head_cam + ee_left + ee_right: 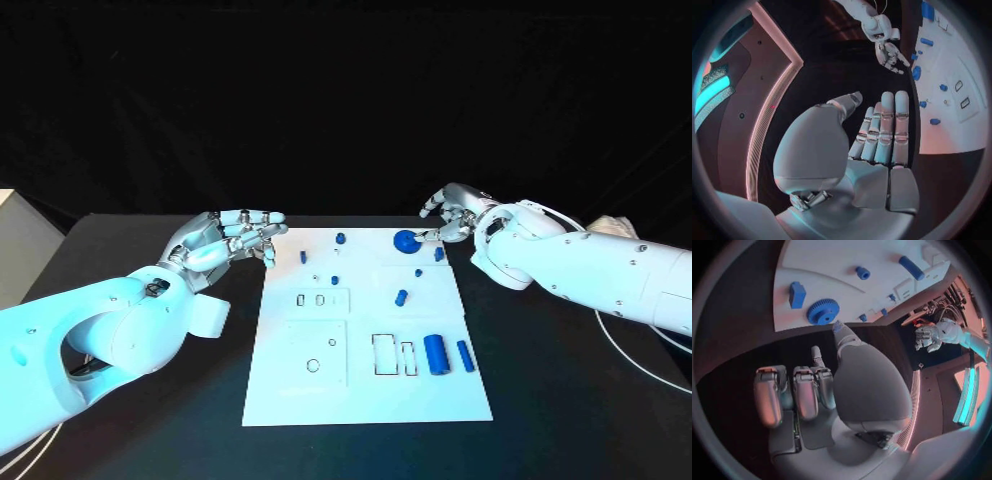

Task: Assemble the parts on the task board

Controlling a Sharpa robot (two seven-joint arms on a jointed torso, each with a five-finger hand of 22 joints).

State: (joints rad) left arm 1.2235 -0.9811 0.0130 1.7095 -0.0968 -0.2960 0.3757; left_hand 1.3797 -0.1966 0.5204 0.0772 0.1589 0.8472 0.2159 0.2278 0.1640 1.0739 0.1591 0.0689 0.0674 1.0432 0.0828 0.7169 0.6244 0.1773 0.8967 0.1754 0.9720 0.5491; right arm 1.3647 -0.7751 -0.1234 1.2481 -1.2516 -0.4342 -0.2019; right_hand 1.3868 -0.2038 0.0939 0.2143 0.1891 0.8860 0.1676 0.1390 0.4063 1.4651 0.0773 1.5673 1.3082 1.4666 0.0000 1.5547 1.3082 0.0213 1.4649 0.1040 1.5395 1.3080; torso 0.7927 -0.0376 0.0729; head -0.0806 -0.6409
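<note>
The blue gear [407,239] lies flat at the task board's [289,395] far edge, just before the right hand's [453,222] empty, parted fingertips; the left hand [231,238] hovers empty, fingers apart. It looks light, rigid, toothed: pinch its rim

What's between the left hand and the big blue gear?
In the head view, two small blue pegs on the white board lie between the left hand and the gear.
</note>
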